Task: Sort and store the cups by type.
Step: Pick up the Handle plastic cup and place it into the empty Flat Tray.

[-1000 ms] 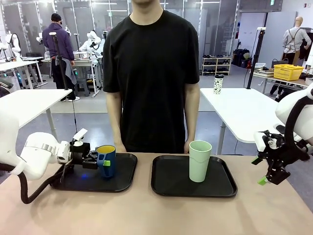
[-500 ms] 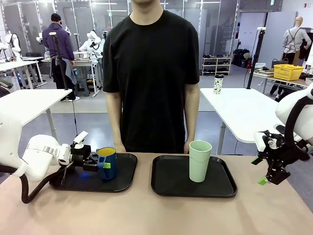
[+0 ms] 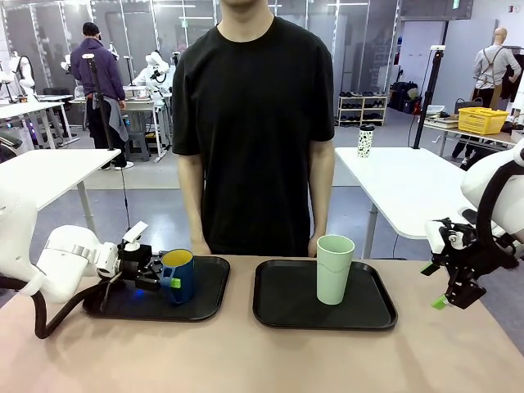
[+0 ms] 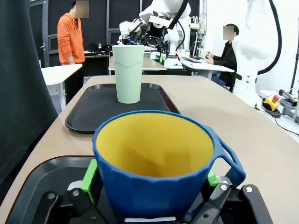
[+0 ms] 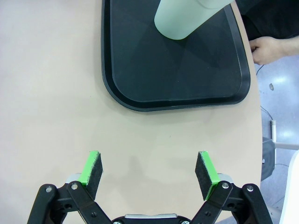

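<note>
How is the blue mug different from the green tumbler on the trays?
The blue mug is short, dark, yellow inside, with a handle; the green tumbler is tall, pale, handleless. The mug stands between the left pincer fingers; nothing is around the tumbler. Both stand upright, each on a black tray.

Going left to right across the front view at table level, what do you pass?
left gripper → dark blue mug standing on the left black tray → right black tray → mint-green tumbler standing on it → right gripper, open, above the table near its right edge.
</note>
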Controlling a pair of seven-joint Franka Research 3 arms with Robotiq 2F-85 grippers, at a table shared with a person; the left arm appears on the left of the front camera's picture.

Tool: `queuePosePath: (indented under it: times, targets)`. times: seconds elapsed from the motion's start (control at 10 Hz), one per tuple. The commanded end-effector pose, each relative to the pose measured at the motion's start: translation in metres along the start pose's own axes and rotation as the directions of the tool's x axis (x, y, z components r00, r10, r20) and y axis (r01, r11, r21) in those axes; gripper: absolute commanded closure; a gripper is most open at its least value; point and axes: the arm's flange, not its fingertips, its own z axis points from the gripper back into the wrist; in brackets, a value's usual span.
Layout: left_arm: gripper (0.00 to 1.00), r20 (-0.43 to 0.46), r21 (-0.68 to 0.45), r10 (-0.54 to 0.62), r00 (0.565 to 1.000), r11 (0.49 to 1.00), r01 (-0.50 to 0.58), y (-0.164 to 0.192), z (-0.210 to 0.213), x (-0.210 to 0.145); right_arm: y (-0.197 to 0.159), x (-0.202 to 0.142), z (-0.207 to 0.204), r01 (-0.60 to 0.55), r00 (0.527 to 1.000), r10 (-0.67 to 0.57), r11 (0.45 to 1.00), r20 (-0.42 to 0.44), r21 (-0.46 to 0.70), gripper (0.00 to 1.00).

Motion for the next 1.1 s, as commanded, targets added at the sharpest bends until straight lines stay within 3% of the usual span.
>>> queuePosePath:
  times: [0.0, 1.0]
  targets:
    - [0.00, -0.012, -0.016, -0.014, 1.000, 1.000, 0.014, 0.005, 0.006, -0.005, -0.004, 0.001, -0.001, 0.015, 1.000, -0.015, 1.000, 0.019, -0.003, 0.00]
    - [0.00, -0.089, 0.111, 0.012, 0.996, 0.994, -0.002, 0.003, 0.037, 0.004, -0.004, 0.001, -0.001, 0.015, 1.000, -0.015, 1.000, 0.019, -0.003, 0.00]
